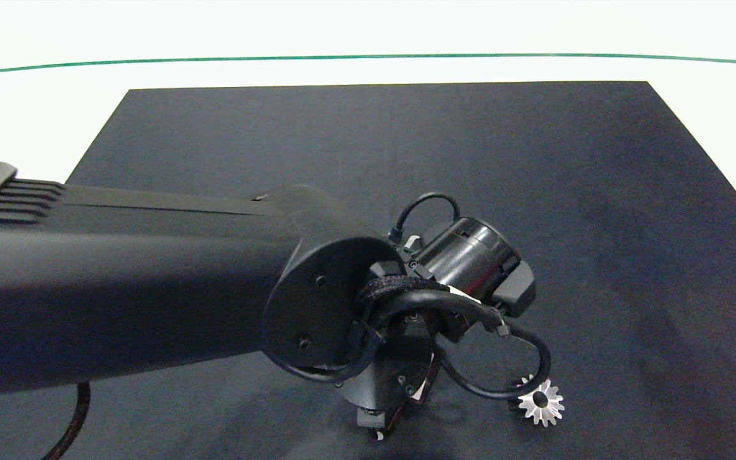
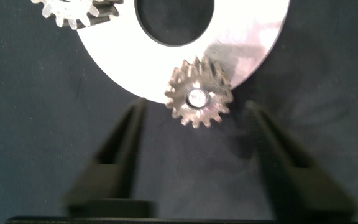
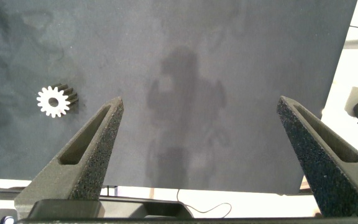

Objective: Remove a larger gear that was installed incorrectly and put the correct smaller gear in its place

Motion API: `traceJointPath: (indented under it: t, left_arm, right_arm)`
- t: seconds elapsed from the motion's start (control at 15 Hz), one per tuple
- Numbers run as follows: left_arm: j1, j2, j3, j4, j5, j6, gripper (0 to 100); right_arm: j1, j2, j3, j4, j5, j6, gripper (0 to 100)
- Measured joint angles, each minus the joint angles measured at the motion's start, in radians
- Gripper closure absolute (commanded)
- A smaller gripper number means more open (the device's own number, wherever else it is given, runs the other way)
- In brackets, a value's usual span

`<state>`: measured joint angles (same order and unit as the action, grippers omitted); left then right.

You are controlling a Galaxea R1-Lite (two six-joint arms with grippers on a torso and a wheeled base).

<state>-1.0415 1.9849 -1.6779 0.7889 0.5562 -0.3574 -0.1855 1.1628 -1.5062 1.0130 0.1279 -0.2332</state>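
Smaller gear, I think, going by its short teeth, though the left wrist view is soft: it sits on a pin at the near rim of a white ring plate, so it's mounted where the wrong part was fitted. A second, blunter-toothed gear sits on the same plate and is cut off by the frame edge.

Left gripper points down over the near centre of the dark mat. Its fingers are spread, one on each side of the pinned gear and not touching it. That reads as backing away and leaving the gear on its pin. Nothing is held now.

Larger gear lies loose on the mat just right of the left wrist, flat with its hole up. It lies close by, easy to grab from above.

Right gripper is empty, fingers wide apart, hovering over bare mat. The loose gear and a sliver of the plate edge show off to one side in its view. The right arm isn't in the head view, so it's likely waiting clear of the left arm's work.

Gear is on its pin; no removal or swap under way.
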Motion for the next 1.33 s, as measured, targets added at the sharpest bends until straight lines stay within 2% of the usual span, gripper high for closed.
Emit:
traceJointPath:
  t: [0.33, 0.6, 0.8, 0.87, 0.93, 1.07, 1.2, 1.33]
  left_arm:
    - [0.021, -0.069, 0.001, 0.019, -0.002, -0.014, 0]
    - [0.109, -0.177, -0.001, 0.118, 0.0, -0.043, 0]
    - [0.167, -0.302, -0.006, 0.23, 0.0, -0.106, 0]
    - [0.184, -0.346, -0.006, 0.278, 0.0, -0.14, 0]
    - [0.208, -0.391, -0.003, 0.327, 0.0, -0.188, 0]
    - [0.283, -0.466, 0.002, 0.386, 0.0, -0.288, 0]
    - [0.353, -0.526, 0.012, 0.412, 0.0, -0.357, 0]
    - [0.401, -0.574, 0.045, 0.418, 0.0, -0.376, 0]
  right_arm:
    - [0.001, 0.001, 0.001, 0.0, 0.0, 0.0, 0]
    - [0.003, 0.001, 0.003, 0.003, 0.0, -0.001, 0]
    - [0.003, 0.001, 0.013, 0.005, 0.0, -0.003, 0]
    - [0.003, 0.0, 0.022, 0.005, 0.0, -0.01, 0]
    - [0.003, -0.001, 0.036, 0.004, 0.0, -0.026, 0]
    - [0.003, -0.003, 0.051, 0.004, -0.001, -0.036, 0]
    - [0.003, -0.002, 0.056, 0.003, -0.001, -0.037, 0]
    - [0.003, -0.001, 0.059, 0.003, -0.001, -0.038, 0]
